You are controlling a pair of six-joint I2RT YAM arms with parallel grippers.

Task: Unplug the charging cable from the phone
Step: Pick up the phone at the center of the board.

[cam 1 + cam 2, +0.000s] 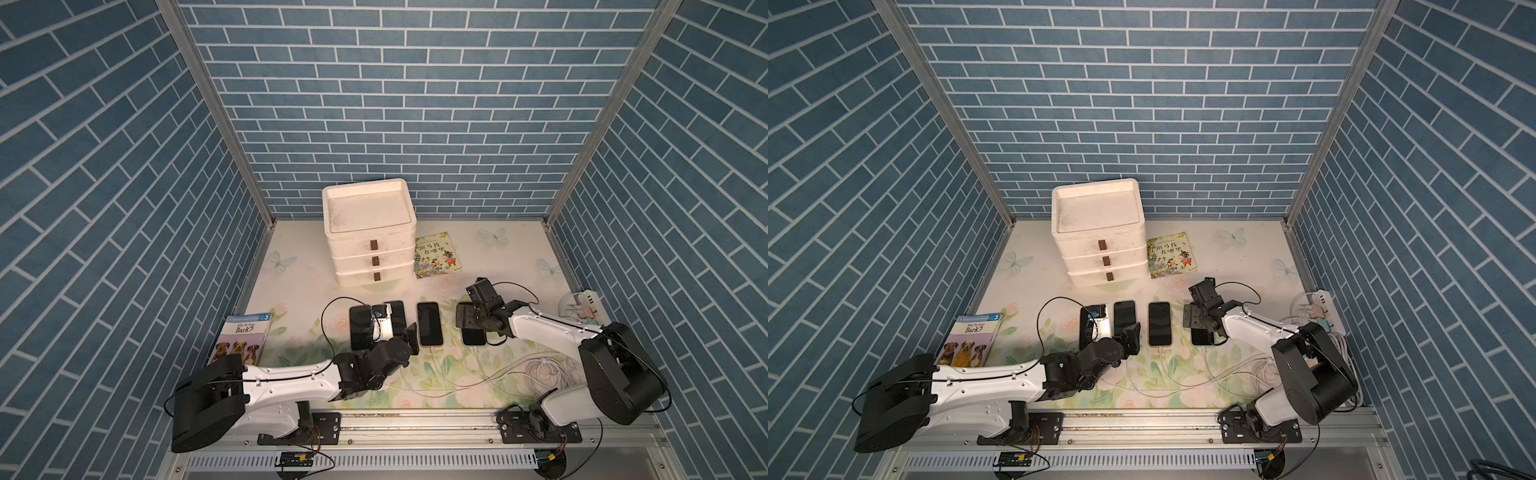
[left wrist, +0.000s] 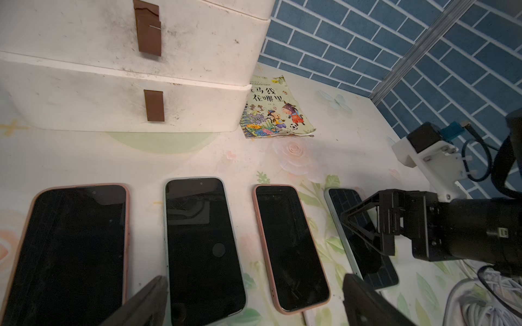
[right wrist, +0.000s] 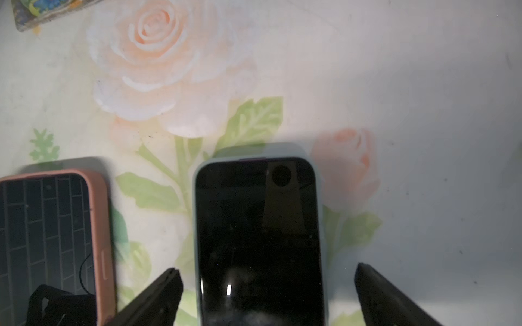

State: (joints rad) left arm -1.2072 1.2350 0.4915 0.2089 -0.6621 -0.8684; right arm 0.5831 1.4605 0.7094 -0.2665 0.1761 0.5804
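Note:
Several dark-screened phones lie in a row on the floral table. My left gripper (image 1: 390,338) (image 2: 257,299) hovers open over the near ends of the pale-cased phone (image 2: 202,242) and the pink-cased phone (image 1: 429,324) (image 2: 291,248), holding nothing. A white charging cable (image 2: 306,317) (image 1: 435,361) is plugged into the pink-cased phone's near end. My right gripper (image 1: 471,326) (image 3: 268,282) is open above the rightmost, light-blue-cased phone (image 3: 257,225), one finger on each side and clear of it. That phone's plug end is hidden.
A white drawer unit (image 1: 370,232) stands behind the phones, with a picture book (image 1: 437,255) beside it. A dog book (image 1: 243,336) lies at the left. White cables gather in a bundle (image 1: 548,370) near a power strip (image 1: 586,301) at the right.

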